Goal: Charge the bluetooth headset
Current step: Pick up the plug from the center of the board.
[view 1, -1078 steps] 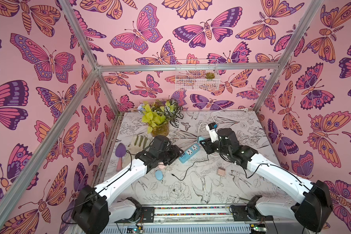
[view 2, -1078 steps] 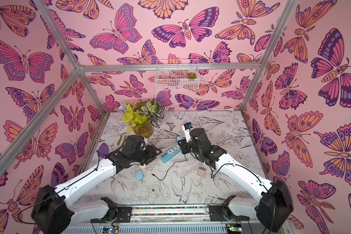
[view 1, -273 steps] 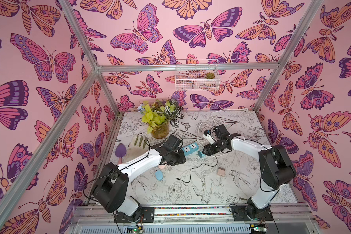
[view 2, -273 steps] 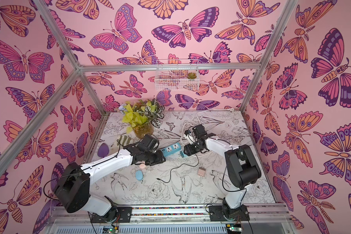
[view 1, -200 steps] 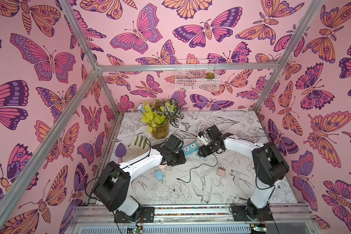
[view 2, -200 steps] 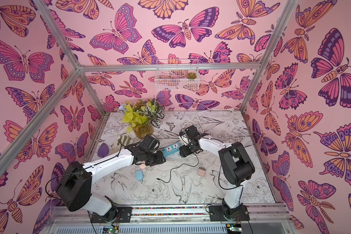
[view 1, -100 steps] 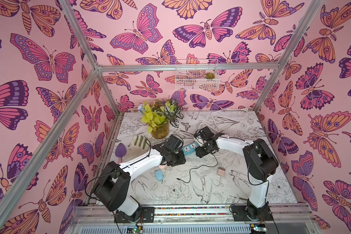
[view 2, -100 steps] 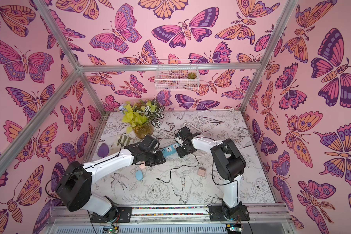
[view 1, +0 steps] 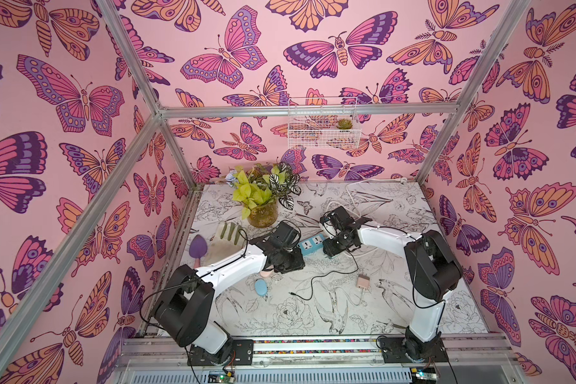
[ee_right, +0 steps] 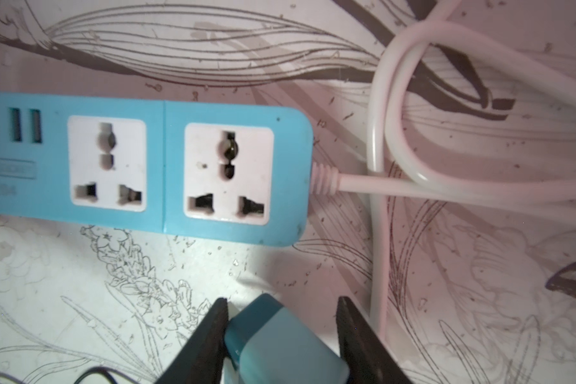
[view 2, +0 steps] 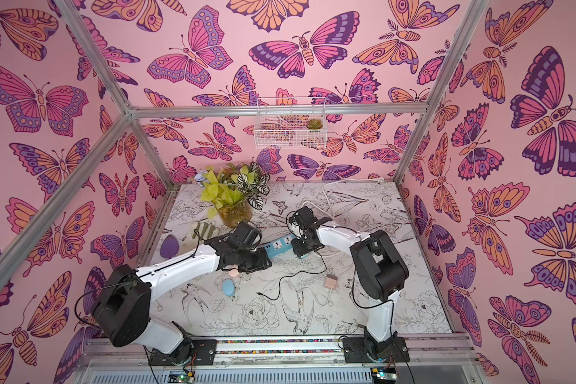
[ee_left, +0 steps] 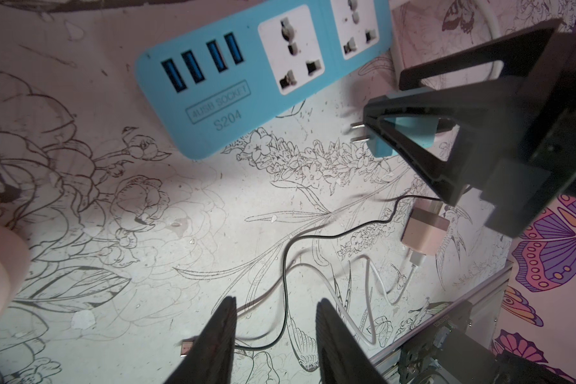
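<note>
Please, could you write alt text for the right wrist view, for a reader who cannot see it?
The right pincer straddles a blue charger, close to a blue power strip whose two sockets are empty. The strip's white cord loops across the printed table.

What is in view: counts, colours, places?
Power strip: 1, blue, centre.
Cord: 1, white, from strip rearward.
Charger plug: 1, teal, inside right claw.
Cable: 1, black, loose on table.
Adapter: 1, pink, right of cable.
Oval object: 1, blue, beside left arm.
Round object: 1, peach, under left arm.
Plant: 1, green, rear left.
Glove: 1, beige, left edge.
Trowel: 1, purple, left edge.
Basket: 1, white, back wall.
Succulent: 1, green, in basket.
Left claw: 1, black, open.
</note>
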Action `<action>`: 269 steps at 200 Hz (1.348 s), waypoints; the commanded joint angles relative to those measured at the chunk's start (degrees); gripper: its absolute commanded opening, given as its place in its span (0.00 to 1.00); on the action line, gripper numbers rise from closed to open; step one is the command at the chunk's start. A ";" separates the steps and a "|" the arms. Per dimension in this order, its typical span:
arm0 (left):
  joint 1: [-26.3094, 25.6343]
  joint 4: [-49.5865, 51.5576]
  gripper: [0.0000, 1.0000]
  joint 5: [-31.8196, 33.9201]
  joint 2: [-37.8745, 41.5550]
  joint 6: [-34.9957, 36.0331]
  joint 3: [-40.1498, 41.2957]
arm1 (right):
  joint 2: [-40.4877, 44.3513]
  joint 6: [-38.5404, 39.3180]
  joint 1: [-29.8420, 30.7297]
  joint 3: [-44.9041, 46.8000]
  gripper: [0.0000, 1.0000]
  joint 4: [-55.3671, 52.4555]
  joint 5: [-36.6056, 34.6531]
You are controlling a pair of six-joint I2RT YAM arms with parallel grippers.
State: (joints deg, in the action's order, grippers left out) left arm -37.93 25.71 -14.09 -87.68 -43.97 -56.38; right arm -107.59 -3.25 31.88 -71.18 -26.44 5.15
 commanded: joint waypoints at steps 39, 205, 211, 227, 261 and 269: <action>0.05 -1.35 0.42 -0.69 -0.76 -0.21 0.12 | 7.33 -2.98 0.27 1.99 0.11 0.77 2.77; 1.11 -73.08 0.68 -17.81 -5.71 -14.74 13.85 | 23.57 -27.37 0.73 8.55 0.14 14.38 18.97; 1.10 -73.87 0.67 -18.28 -5.95 -14.98 13.89 | 23.57 -27.49 0.73 8.54 0.14 14.55 19.02; 1.02 -75.25 0.64 -19.30 -6.04 -15.25 14.22 | 23.57 -27.63 0.71 8.39 0.14 14.57 18.31; 1.02 -78.74 0.62 -19.90 -4.44 -15.22 16.48 | 23.31 -28.32 0.62 8.33 0.15 15.39 17.66; 1.01 -78.42 0.63 -19.96 -3.86 -14.79 16.59 | 23.22 -28.59 0.56 8.28 0.15 15.52 17.37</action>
State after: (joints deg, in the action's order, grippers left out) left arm -35.48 -42.76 -29.36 -93.76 -59.18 -39.66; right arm -84.40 -28.91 30.41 -63.20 -13.85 16.32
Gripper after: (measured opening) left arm 0.622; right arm 0.507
